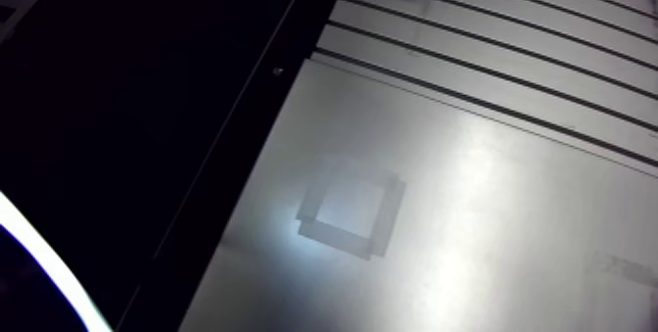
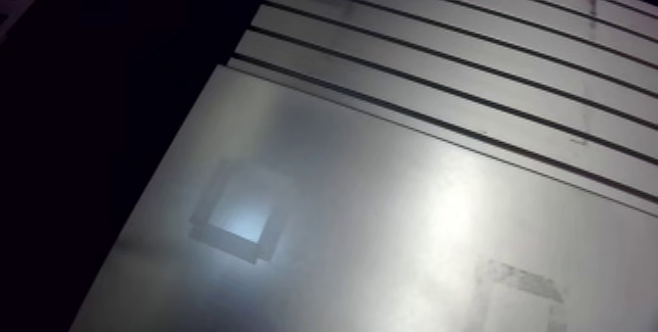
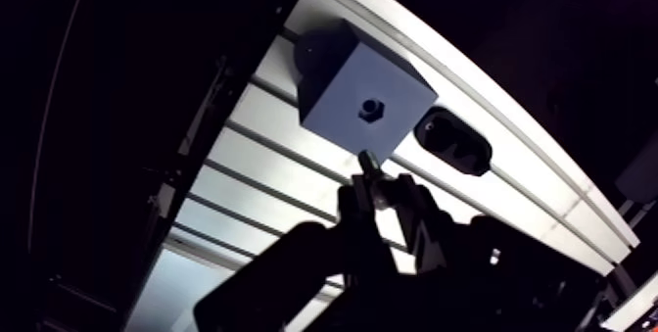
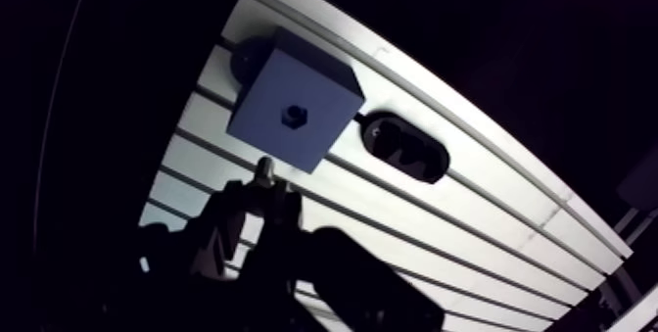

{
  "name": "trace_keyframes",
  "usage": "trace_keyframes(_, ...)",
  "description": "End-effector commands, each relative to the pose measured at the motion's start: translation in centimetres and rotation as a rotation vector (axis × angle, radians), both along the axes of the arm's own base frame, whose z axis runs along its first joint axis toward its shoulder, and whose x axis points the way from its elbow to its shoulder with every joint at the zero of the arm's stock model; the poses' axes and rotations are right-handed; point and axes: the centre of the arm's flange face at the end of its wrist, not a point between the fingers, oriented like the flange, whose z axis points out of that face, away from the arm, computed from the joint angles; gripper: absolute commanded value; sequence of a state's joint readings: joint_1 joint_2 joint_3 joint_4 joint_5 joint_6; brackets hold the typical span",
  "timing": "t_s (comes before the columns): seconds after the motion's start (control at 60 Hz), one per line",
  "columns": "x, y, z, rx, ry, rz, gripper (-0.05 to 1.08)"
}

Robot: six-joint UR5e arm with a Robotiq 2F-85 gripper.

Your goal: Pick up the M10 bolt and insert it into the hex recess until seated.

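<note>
The gripper (image 3: 377,187) is clenching what seems the M10 bolt (image 3: 366,163), hovering just short of the block (image 3: 343,76) sitting near the tabletop's (image 3: 529,194) edge, its hex recess (image 3: 372,111) showing.

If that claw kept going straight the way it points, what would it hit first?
Probably the grey block, close to its hex recess: the bolt held in the gripper leads and points at that face. The gap between them is hard to judge.
</note>
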State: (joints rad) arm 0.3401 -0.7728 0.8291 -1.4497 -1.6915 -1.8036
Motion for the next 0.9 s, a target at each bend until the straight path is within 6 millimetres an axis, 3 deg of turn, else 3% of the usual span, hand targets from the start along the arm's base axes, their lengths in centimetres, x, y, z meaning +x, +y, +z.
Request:
trace_keyframes(0.017,-0.4,0.7,0.1,-0.002,0.004,-0.01,1.02)
trace_keyframes(0.55,-1.8,2.9,0.6,0.008,0.035,-0.035,1.02)
trace_keyframes(0.9,-1.9,2.7,0.9,-0.001,0.037,-0.028,1.02)
